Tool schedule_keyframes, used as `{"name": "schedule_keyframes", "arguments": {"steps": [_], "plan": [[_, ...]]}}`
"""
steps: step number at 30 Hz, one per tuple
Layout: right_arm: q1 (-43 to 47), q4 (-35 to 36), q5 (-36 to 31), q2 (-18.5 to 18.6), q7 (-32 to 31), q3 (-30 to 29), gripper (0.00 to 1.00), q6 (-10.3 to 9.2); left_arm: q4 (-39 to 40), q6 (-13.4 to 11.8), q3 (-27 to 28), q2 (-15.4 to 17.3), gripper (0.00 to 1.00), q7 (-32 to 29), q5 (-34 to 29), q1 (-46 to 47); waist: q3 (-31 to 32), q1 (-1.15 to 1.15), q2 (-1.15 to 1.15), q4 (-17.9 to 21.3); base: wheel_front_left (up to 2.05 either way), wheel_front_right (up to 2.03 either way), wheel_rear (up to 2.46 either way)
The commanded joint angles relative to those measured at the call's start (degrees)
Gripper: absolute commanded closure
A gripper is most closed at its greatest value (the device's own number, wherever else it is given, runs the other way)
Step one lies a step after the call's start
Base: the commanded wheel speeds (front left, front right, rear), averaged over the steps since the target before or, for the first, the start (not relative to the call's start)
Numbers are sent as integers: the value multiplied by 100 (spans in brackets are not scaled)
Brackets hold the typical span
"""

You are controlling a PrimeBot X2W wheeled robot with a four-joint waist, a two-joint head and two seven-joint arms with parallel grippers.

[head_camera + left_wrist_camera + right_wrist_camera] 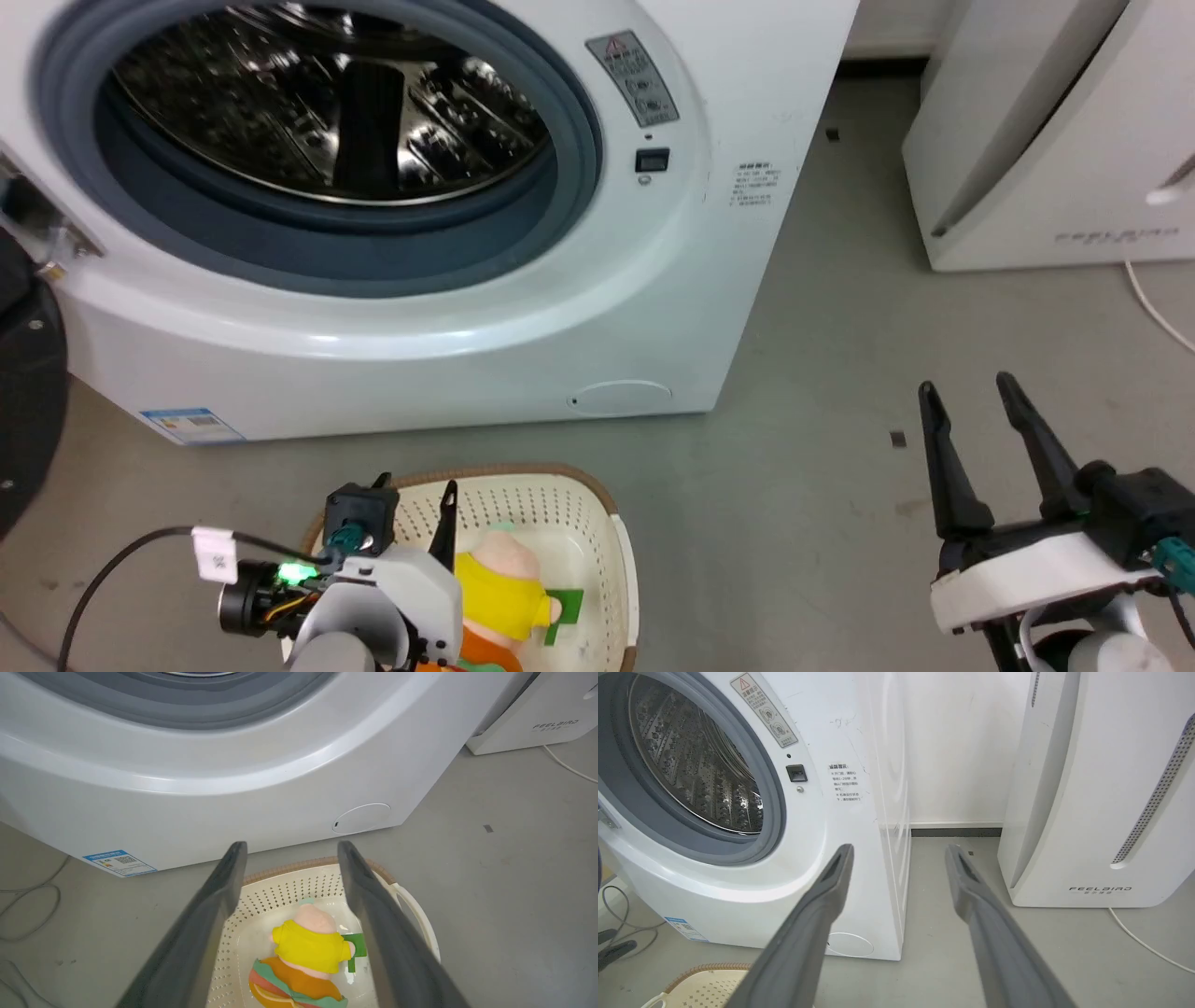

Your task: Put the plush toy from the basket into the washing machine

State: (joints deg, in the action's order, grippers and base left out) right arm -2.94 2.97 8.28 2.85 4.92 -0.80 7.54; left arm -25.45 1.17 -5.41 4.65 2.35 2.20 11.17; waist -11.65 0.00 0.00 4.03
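- In the basket, which stands on the floor just in front of the washing machine, the plush toy lies on the inside bottom. Its pink head points toward the machine and its green tag sticks out at its side.
- Our left gripper hangs above the basket with its fingers spread wide. We see the toy between them, untouched, and they hold nothing.
- Our right gripper sits well apart over bare floor on the right, its fingers likewise spread and empty.
- We judge the step in hand to be the reach for the toy: nothing is grasped yet, and the drum shows no toy inside.
- Next we would need to lower the left gripper into the basket, keep both fingers off the perforated walls, and close across the yellow top, the soft middle of the body.
- The lift would then have to clear the brown rim and the grey gasket before any release inside the open porthole.
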Motion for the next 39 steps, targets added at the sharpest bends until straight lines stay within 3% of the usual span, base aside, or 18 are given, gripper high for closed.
{"name": "schedule_keyframes", "arguments": {"steps": [1, 22, 39], "plan": [[-153, 77, 86, 1, 75, -17, 0, -2, -209, 12, -84, 46, 0, -36, 13, 204, -212, 0, 0, 59, 0, 0, 0], [-729, 525, 541, 1, 362, -10, 0, -3, -1655, 129, -729, 442, 0, -1183, -32, 1371, -1807, 0, 0, 418, 0, 0, 0], [-1114, 841, 864, 2, 564, -2, 0, -4, -2657, 132, -1132, 666, 0, -1479, 62, 2246, -2822, 0, 0, 605, 0, 0, 0]]}}
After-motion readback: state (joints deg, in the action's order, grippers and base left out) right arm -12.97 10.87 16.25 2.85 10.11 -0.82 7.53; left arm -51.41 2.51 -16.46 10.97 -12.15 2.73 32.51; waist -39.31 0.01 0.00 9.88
